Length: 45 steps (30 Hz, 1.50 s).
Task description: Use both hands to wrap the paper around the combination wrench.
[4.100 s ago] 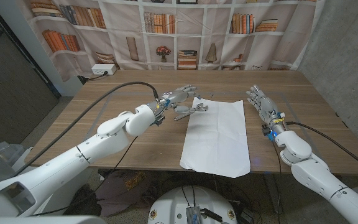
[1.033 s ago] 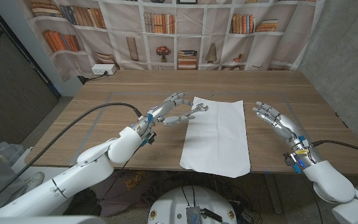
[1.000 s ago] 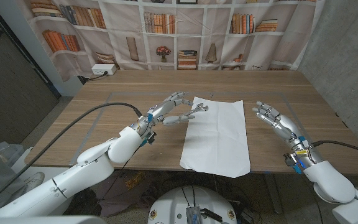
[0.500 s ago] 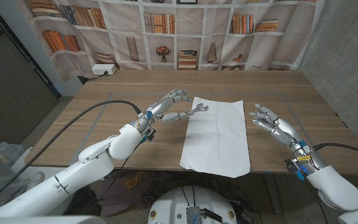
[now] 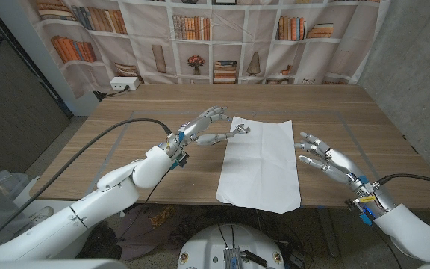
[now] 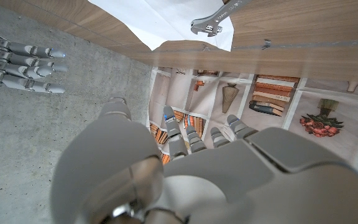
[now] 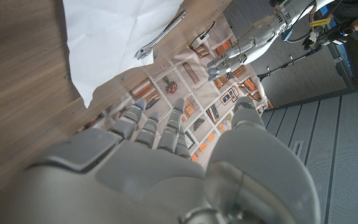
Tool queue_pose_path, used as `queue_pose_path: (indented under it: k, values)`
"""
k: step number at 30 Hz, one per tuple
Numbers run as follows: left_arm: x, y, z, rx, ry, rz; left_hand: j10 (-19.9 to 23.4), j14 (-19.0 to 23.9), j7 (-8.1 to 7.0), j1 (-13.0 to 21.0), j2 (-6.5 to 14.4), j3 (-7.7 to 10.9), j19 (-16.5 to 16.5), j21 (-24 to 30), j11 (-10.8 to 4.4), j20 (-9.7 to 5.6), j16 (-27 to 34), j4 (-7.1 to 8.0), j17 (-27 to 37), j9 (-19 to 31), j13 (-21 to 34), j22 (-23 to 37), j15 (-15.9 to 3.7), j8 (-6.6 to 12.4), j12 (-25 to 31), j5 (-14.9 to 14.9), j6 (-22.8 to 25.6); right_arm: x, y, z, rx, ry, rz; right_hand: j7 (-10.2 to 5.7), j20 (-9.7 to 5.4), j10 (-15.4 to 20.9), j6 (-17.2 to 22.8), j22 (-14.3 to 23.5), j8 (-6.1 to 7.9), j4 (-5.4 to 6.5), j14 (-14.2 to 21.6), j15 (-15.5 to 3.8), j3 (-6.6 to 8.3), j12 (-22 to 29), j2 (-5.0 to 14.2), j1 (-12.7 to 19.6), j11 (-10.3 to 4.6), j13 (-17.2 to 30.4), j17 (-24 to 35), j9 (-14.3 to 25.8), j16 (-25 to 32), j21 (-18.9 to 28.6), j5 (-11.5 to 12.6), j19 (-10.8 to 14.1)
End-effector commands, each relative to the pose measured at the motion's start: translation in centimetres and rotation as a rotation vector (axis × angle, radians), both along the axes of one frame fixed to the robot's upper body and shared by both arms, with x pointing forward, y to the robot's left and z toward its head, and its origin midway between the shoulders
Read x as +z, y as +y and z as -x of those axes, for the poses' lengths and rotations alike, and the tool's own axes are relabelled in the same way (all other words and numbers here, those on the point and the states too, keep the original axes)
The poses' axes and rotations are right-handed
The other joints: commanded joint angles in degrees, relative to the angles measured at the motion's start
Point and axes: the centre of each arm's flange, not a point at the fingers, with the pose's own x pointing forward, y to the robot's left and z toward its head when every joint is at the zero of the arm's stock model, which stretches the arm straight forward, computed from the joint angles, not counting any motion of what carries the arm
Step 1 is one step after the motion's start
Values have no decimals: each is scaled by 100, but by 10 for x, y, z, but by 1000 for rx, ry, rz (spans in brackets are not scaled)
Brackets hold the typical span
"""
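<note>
A white sheet of paper (image 5: 260, 161) lies lengthwise on the wooden table (image 5: 125, 161). The metal adjustable wrench (image 5: 232, 134) lies across the paper's far left edge, with its head on the sheet. My left hand (image 5: 204, 127) hovers just left of the wrench's handle, fingers spread and nothing in them. My right hand (image 5: 318, 155) hangs beside the paper's right edge, fingers apart, pointing at the sheet. The right wrist view shows the paper (image 7: 110, 37), the wrench (image 7: 163, 34) and the left hand (image 7: 238, 50) apart from the wrench. The left wrist view shows the wrench's head (image 6: 207, 26) and the right hand (image 6: 23, 59).
A white power strip (image 5: 123, 84) sits at the table's far left corner, in front of a bookshelf backdrop. A black cable (image 5: 118, 131) runs over the table along my left arm. Bare wood lies on both sides of the paper.
My right hand has drawn back toward the near edge and turned its fingers toward the paper. My left hand has shifted slightly farther along the wrench's handle. Paper and wrench have stayed put.
</note>
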Motion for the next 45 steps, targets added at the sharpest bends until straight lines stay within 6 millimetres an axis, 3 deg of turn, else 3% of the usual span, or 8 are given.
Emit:
queue_pose_path:
  k: [1, 24, 26, 28, 43, 45]
  values:
    - [5, 3, -3, -4, -8, -13, 26, -177, 6, 13, -25, -27, 6, 20, -10, -11, 26, 9, -9, -7, 31, 27, -24, -4, 26, 55, 9, -9, 7, 15, 12, -1, 99, -1, -61, 27, 59, 14, 35, 1, 38, -151, 67, 40, 1, 83, -34, 28, 15, 28, 31, -12, 0, 8]
    - [3, 4, -3, -38, -35, 21, 27, -153, -5, 8, -24, -47, 13, 24, -10, -12, 29, 8, -12, -32, 33, 26, -34, -16, 22, 60, 24, -37, 23, 39, -32, -37, 200, -42, -80, -18, 135, 14, 67, 2, 19, -190, 107, 17, 17, 193, -17, 31, 15, 27, 19, -21, 12, -2]
    - [3, 3, -2, -43, -39, 21, 28, -150, -7, 7, -24, -48, 14, 24, -15, -14, 29, 7, -12, -34, 33, 26, -37, -18, 22, 60, 23, -39, 25, 41, -38, -39, 208, 27, 0, 6, 137, 12, 72, -54, 40, -140, 267, 23, 165, 462, 24, 32, 12, 27, 22, -12, 111, 33]
    - [4, 2, -1, -47, -40, 18, 32, -152, -7, 7, -23, -50, 13, 24, -13, -13, 28, 7, -12, -36, 33, 26, -37, -18, 23, 60, 26, -41, 27, 42, -39, -36, 212, 6, -9, -28, 142, 9, 76, -93, 35, -163, 355, 6, 199, 640, -34, 31, 6, 27, 12, -16, 183, 34]
    - [5, 2, -3, -69, -28, 6, 39, -148, 5, 5, -17, -60, 45, 37, -17, -28, 26, 7, -14, -50, 34, 26, -42, -24, 23, 63, 38, -48, 39, 53, -111, -131, 397, -28, -32, -70, 126, 5, 73, -98, 10, -200, 403, -17, 71, 871, -43, 29, -5, 26, -3, -31, 241, 14]
    - [4, 2, -4, -73, -25, 9, 38, -144, 5, 5, -16, -61, 58, 42, -18, -35, 27, 7, -14, -52, 34, 26, -41, -25, 23, 64, 38, -50, 42, 53, -111, -138, 422, -68, -33, -24, 177, 5, 91, -82, 20, -204, 401, 0, 40, 901, -122, 29, -5, 27, 2, -27, 246, 24]
